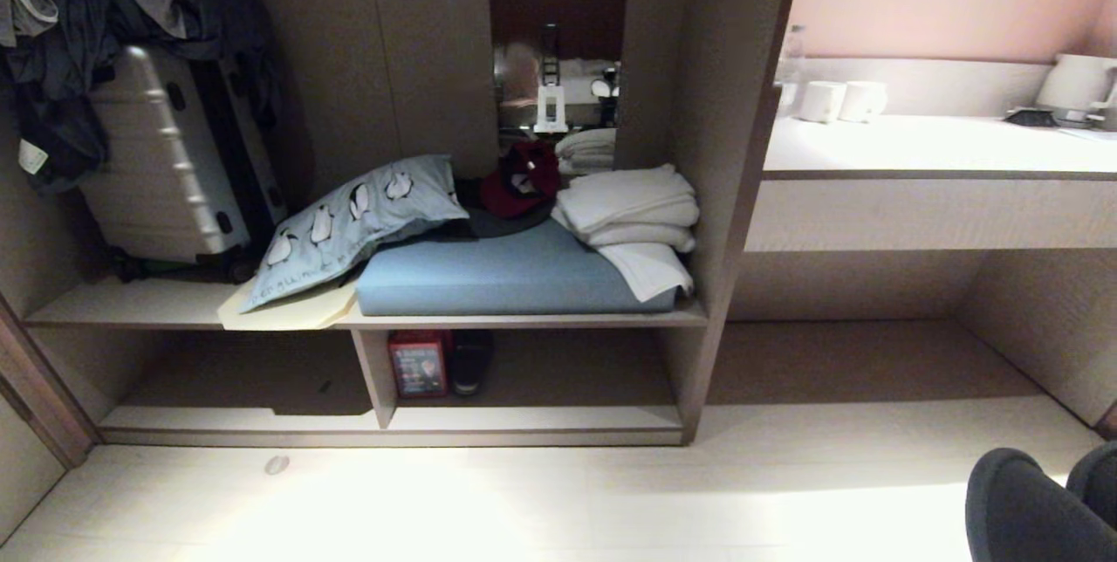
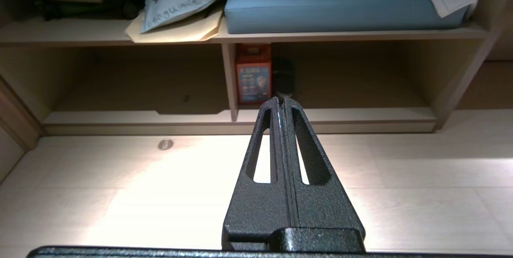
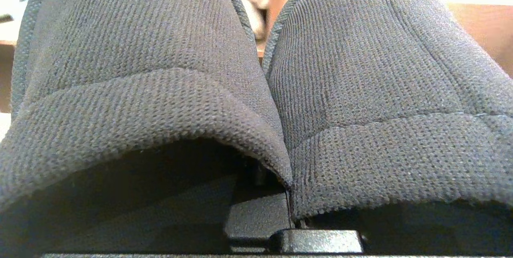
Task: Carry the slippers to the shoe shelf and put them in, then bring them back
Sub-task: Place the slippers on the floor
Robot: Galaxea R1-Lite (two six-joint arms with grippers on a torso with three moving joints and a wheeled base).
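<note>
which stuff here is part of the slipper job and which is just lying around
Part of the job:
- slippers, in the shut right gripper
- shoe shelf

Just lying about:
- suitcase
- penguin pillow
- blue cushion
- white towels
- red box
- black shoe
- mugs

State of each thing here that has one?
slippers: both held side by side, outside the shelf
right gripper: shut on slippers
left gripper: shut, empty
shoe shelf: holds a red box and black shoe
</note>
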